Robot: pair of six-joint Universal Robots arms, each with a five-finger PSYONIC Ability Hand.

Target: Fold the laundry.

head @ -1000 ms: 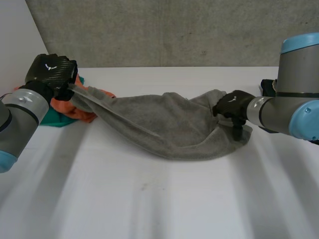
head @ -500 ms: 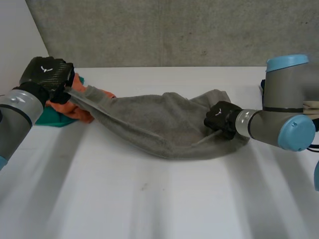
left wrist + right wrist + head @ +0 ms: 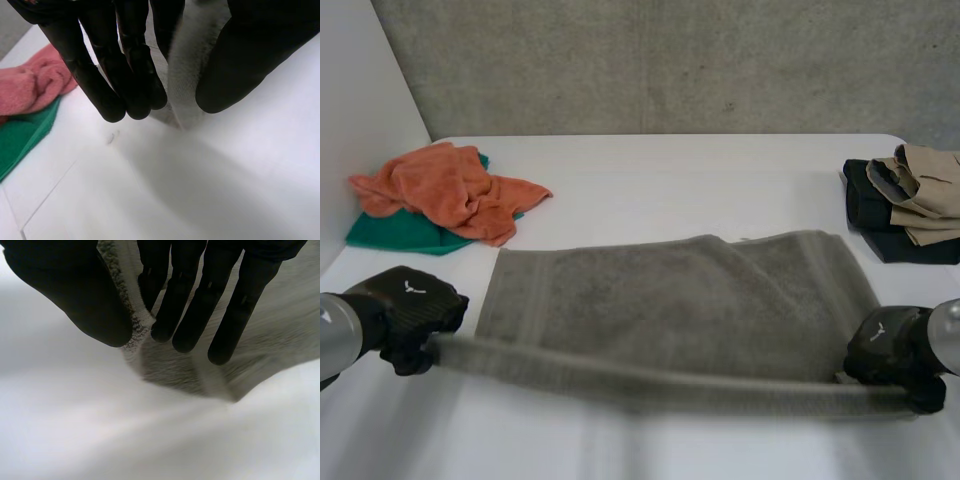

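- Grey towel [image 3: 670,290] is spread flat mid bench [image 3: 660,165]; no fold made yet.
- Left hand [image 3: 405,315] pinches its near-left corner and right hand [image 3: 890,345] pinches its near-right corner, with the near edge raised.
- Orange cloth [image 3: 445,190] and green cloth [image 3: 380,232] are unfolded at the far-left corner; folded stack [image 3: 910,195] sits at the right edge.

COUNT | grey towel [image 3: 670,290]: 1 | orange cloth [image 3: 440,185]: 1 | green cloth [image 3: 390,232]: 1 | beige garment [image 3: 925,190]: 1 | black garment [image 3: 865,205]: probably 1, partly covered | table [image 3: 650,170]: 1

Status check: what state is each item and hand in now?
grey towel: spread flat, near edge lifted taut
left hand: shut, pinching the towel's near corner
right hand: shut, pinching its other near corner
orange cloth: crumpled, lying on green cloth
beige garment: loosely folded, on black garment
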